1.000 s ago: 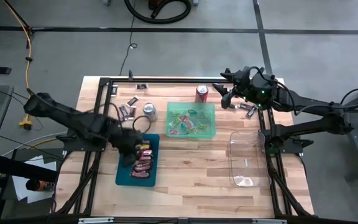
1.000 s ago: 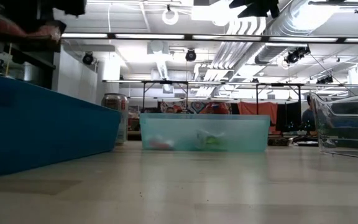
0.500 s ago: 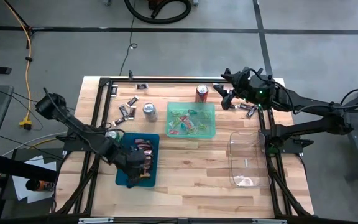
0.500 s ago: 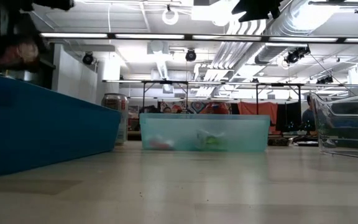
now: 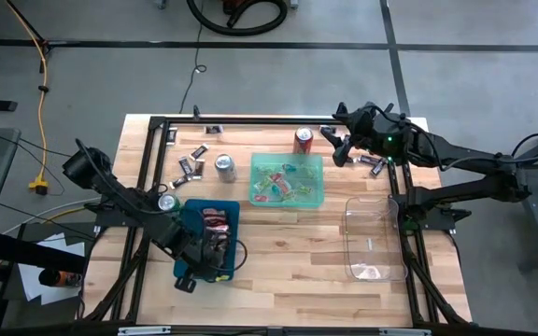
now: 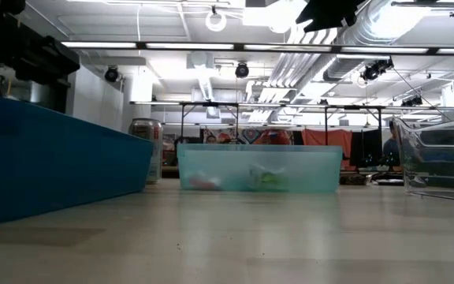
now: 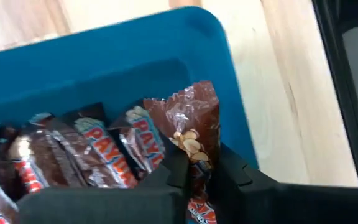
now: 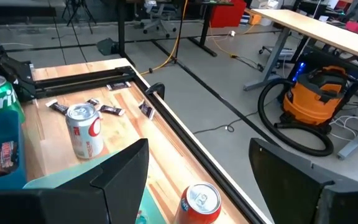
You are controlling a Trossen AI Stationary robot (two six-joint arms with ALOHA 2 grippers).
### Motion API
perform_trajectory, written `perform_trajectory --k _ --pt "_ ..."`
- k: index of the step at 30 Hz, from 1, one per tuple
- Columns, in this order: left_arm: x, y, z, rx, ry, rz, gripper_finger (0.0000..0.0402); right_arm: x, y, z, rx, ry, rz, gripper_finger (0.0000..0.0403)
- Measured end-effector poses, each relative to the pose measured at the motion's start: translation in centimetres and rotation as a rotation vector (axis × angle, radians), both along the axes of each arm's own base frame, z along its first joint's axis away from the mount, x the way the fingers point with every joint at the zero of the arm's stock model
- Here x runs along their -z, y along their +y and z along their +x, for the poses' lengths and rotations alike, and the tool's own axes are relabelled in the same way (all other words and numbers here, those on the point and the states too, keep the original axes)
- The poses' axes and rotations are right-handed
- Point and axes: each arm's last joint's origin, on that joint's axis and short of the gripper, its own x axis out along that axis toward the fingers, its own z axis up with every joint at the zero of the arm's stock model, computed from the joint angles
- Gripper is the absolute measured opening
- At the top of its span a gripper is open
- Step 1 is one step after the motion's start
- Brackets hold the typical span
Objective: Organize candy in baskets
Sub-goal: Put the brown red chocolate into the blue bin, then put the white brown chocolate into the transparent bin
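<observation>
My left gripper (image 5: 209, 258) is over the near end of the dark teal basket (image 5: 191, 273) and is shut on a brown-red candy bar (image 7: 192, 127). Several like bars (image 7: 73, 155) lie on the basket's floor. The light green basket (image 5: 288, 179) holds bright candies (image 5: 276, 185). The clear basket (image 5: 374, 238) lies at the right. My right gripper (image 5: 340, 146) hangs open and empty above the far right of the table. In the low view my left gripper (image 6: 22, 55) shows dark above the teal basket's wall (image 6: 53, 166). My left gripper pinches the candy bar between its two fingers (image 7: 176, 165), across the bar at about mid-length (image 7: 196, 154). The fingers slant down into the basket. The bar's crimped free end (image 7: 194, 102) sticks out past the fingertips near the basket's end wall; whether it rests on anything I cannot tell.
Loose dark candies lie at the far left (image 5: 191, 161) and the far right (image 5: 374, 168). A silver can (image 5: 224, 166), a red can (image 5: 304, 140) and a green can (image 5: 166, 203) stand upright. Bare wood lies between the teal and clear baskets.
My left gripper has gone along the teal basket toward the table's near edge and down into it, carrying the candy bar. In the low view the bar has dropped from above the basket's wall to behind it.
</observation>
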Motion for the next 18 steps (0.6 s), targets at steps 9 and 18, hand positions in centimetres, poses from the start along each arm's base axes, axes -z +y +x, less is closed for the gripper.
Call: perform_trajectory --k 9,18 --pt "-0.12 0.39 0.58 0.005 0.022 -0.083 0.0101 -0.01 0.0 0.0 -0.004 0.008 -0.012 0.0272" --pt "-0.73 0.85 0.64 -0.018 0.032 -0.12 0.0185 -0.01 0.0 0.0 -0.003 0.006 -0.01 0.0272"
